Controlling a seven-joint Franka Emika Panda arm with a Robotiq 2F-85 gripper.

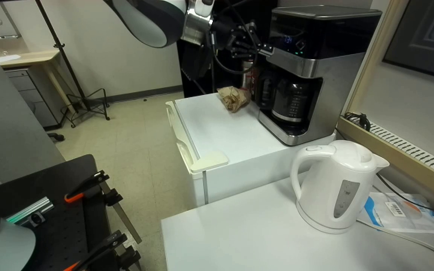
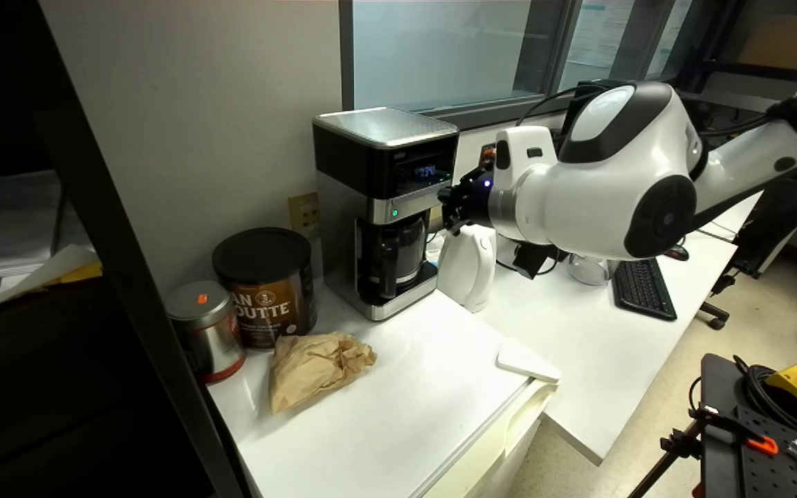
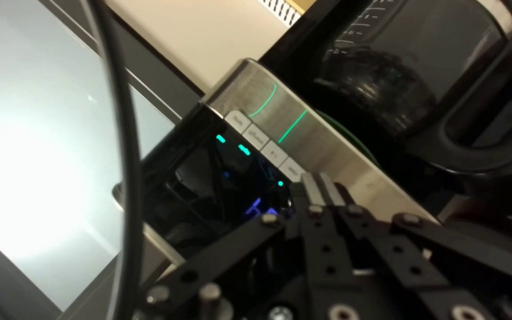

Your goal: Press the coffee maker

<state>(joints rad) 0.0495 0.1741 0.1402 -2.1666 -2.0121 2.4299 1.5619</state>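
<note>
The coffee maker (image 1: 339, 90) is a boxy black machine with silver trim, and it also shows in an exterior view (image 2: 343, 228). Its dark glass carafe (image 1: 290, 99) sits inside. In the wrist view, a row of silver buttons (image 3: 265, 144) runs along the trim (image 3: 349, 164) beside the lit black display (image 3: 220, 178). My gripper (image 3: 322, 180) is shut with nothing between its fingertips. The tips are at the end of the button row and partly hide it. In an exterior view, the gripper (image 1: 266, 51) meets the machine's front below the display. I cannot tell whether a button is pressed.
The white kettle (image 1: 333, 188) stands beside the machine on the lower white table. A crumpled paper bag (image 2: 319, 366), a brown can (image 2: 267, 297) and a silver can (image 2: 208, 332) are on its other side. A window (image 2: 440, 48) is behind.
</note>
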